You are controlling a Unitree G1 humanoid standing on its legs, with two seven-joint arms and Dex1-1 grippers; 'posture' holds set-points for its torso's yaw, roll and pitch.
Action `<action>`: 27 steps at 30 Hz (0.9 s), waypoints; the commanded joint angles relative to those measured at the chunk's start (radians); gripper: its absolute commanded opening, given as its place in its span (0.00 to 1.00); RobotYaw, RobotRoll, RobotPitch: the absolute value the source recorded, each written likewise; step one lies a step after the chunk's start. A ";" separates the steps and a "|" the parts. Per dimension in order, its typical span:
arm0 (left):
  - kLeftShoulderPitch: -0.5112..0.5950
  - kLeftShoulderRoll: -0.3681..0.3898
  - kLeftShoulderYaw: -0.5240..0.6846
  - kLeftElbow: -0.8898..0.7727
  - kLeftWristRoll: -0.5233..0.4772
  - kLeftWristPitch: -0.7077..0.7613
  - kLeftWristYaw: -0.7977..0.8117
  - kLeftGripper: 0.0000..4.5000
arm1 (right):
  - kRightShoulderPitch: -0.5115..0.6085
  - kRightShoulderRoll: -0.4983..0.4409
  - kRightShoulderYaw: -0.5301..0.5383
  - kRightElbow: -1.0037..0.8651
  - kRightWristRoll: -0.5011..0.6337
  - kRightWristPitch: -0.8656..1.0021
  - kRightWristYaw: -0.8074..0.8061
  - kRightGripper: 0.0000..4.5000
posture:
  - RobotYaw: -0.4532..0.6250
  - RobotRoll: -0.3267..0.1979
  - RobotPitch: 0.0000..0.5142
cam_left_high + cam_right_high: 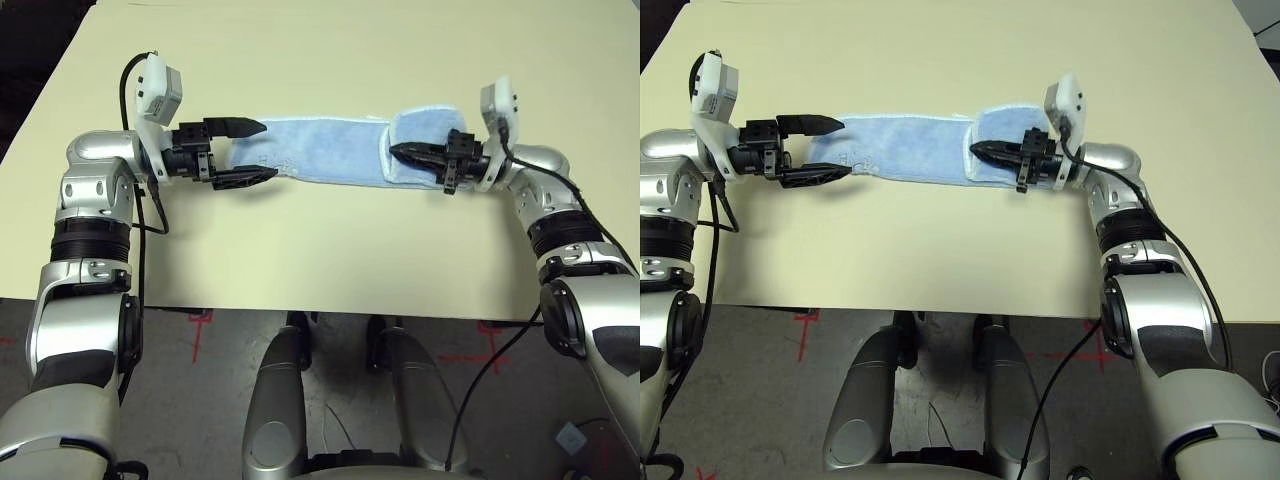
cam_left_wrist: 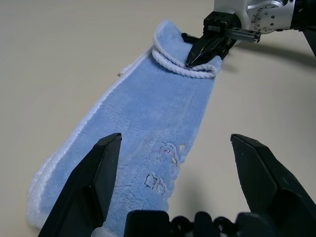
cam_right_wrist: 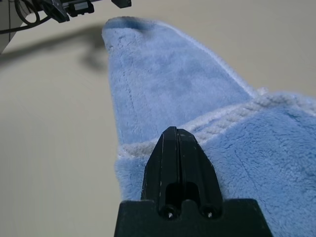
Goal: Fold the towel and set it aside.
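Note:
The towel [image 1: 320,150] lies on the table as a long light blue strip running left to right, with white edging. Its right end is folded back over itself into a flap [image 1: 420,125]. My right gripper [image 1: 393,151] lies over that flap, shut, its tips close to the flap's white edge [image 2: 197,71]. At the strip's left end my left gripper [image 1: 268,150] stands open, one finger on each side of the cloth just above the table. The embroidered logo [image 2: 165,168] shows between the left fingers [image 2: 94,182].
The cream table [image 1: 300,250] stretches well beyond the towel at the back and on both sides. Its front edge [image 1: 330,312] runs close below my arms. Black cables hang from both wrists.

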 commanded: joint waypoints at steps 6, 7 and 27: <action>0.023 0.007 -0.003 -0.012 -0.009 0.000 0.002 1.00 | -0.043 -0.002 -0.093 -0.046 0.086 0.091 -0.048 0.00 | 0.40 0.62 0.65; 0.024 0.007 -0.002 -0.013 -0.009 0.001 0.003 1.00 | -0.061 -0.007 -0.119 -0.054 0.107 0.120 -0.078 0.00 | 0.40 0.62 0.65; 0.033 0.000 -0.003 -0.021 -0.013 0.008 0.015 1.00 | -0.024 0.055 -0.111 0.172 -0.069 0.031 -0.567 0.00 | 0.40 0.62 0.66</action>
